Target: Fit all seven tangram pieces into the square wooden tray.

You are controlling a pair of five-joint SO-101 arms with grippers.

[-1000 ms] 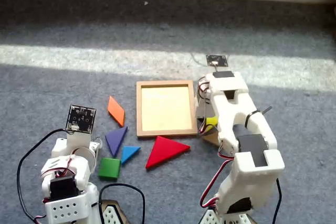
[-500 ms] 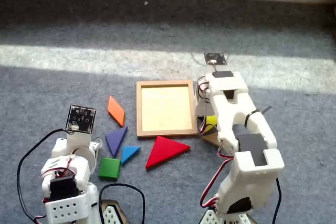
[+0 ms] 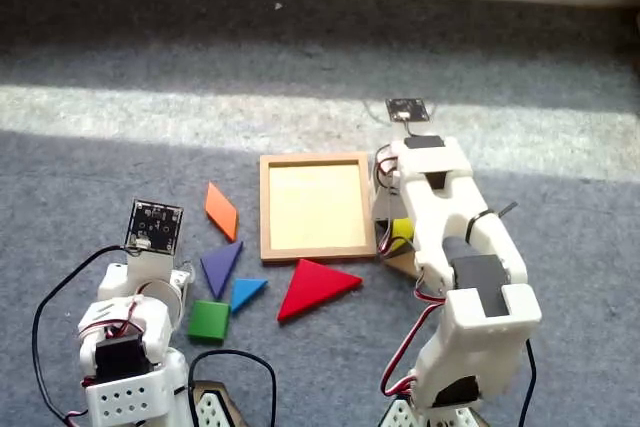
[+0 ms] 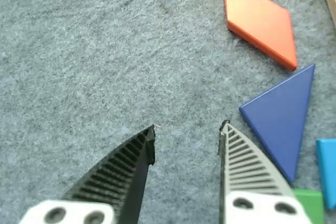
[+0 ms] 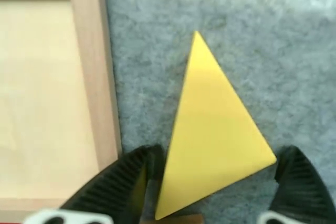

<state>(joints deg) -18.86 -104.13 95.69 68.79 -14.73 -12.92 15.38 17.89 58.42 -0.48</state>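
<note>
**Bench** (image 3: 120, 67): covered in grey carpet, with a band of sunlight across the far part.

**Tray** (image 3: 313, 159): square, pale wood with a raised rim, flat on the bench near the middle. Its floor shows bare wood.

**Orange parallelogram** (image 3: 221, 211): flat on the carpet, left of the tray and apart from it.

**Dark blue triangle** (image 3: 221, 265): below the orange parallelogram, with one point facing the near edge.

**Light blue triangle** (image 3: 245, 292): small, just beside the dark blue triangle on its near right side.

**Green square** (image 3: 208, 320): just beside the light blue triangle and nearest the left arm's base.

**Red triangle** (image 3: 315, 287): large, just in front of the tray's near rim.

**Yellow triangle** (image 5: 210, 119): flat on the carpet just outside the tray's right rim, near but not touching it.

**Brown piece** (image 3: 403, 264): next to the yellow triangle on its near side, largely hidden under the right arm.

**Left gripper** (image 4: 186, 129): jaws released and spread over bare carpet. The dark blue triangle lies close by the pale jaw.

**Right gripper** (image 5: 218, 153): low over the yellow triangle with the jaws released, one on each side of its wide end. The jaw on the tray side is just beside the triangle's edge, and the other is right at its corner.
</note>
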